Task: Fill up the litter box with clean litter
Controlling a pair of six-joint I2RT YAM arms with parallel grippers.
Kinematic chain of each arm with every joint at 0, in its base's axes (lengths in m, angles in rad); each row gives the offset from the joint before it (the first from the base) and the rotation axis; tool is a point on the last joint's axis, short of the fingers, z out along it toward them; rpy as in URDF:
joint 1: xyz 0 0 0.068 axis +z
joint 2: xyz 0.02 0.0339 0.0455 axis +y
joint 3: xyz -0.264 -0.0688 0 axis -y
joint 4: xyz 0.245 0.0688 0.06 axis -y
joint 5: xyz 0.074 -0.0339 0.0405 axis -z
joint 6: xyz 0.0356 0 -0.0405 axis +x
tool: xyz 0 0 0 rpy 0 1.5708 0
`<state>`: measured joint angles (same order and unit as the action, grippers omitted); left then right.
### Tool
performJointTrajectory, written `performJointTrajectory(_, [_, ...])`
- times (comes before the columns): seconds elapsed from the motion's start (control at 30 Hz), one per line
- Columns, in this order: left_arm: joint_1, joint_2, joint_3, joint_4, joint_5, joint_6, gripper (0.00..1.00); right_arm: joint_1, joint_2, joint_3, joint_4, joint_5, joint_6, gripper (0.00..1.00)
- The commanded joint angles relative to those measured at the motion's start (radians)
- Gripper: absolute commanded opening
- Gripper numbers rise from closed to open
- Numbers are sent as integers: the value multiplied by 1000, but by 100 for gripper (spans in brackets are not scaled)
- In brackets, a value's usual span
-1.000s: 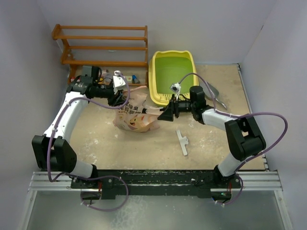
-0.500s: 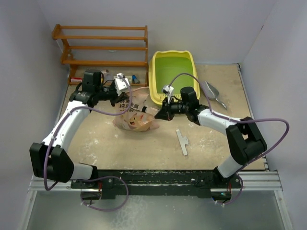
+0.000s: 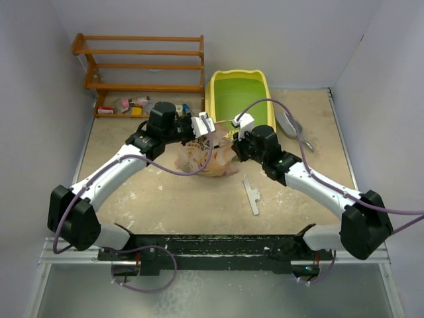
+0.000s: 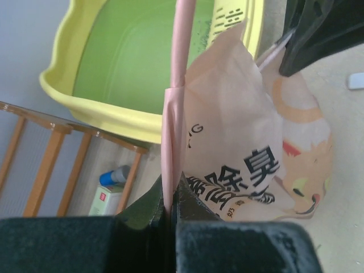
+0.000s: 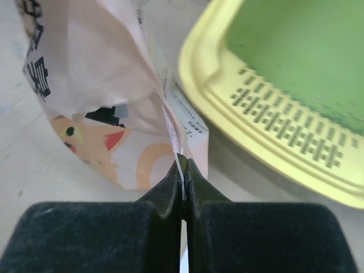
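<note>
l gripper [image 4: 170,200], r gripper [image 5: 183,166] pinch bag [image 4: 239,142] by litter box [image 4: 102,107].

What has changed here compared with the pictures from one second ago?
The left arm and right arm, jaws shut on the bag, carried it rightward to the near lip of the litter box. The box, scoop and rack did not move.

large rectangular yellow litter box [image 3: 242,99] [image 4: 85,108], rounded corners, smooth green inner basin, slotted yellow lip [image 5: 284,133] at its near end, sitting flat and open side up, far middle of the table [image 3: 132,199], long axis running near to far
</note>
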<state>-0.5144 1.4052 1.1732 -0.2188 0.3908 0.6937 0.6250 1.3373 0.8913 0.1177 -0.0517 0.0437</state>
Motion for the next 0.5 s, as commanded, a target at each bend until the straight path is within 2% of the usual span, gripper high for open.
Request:
performJointTrajectory(0.0, [-10,-91,-41,409,-116,34,0,2,-104,-33,27,147,-29,0])
performJointTrajectory(0.13, [-11,-161,-159,495,-209,7,0,2,-189,-93,-6,110,7,0])
performJointTrajectory(0.3, [-10,-301,-344,535,-218,-77,1,8,-278,-181,-45,-12,82,0])
performJointTrajectory(0.47, [-10,-464,-569,724,-207,-167,2,12,-359,-260,-55,-65,117,0])
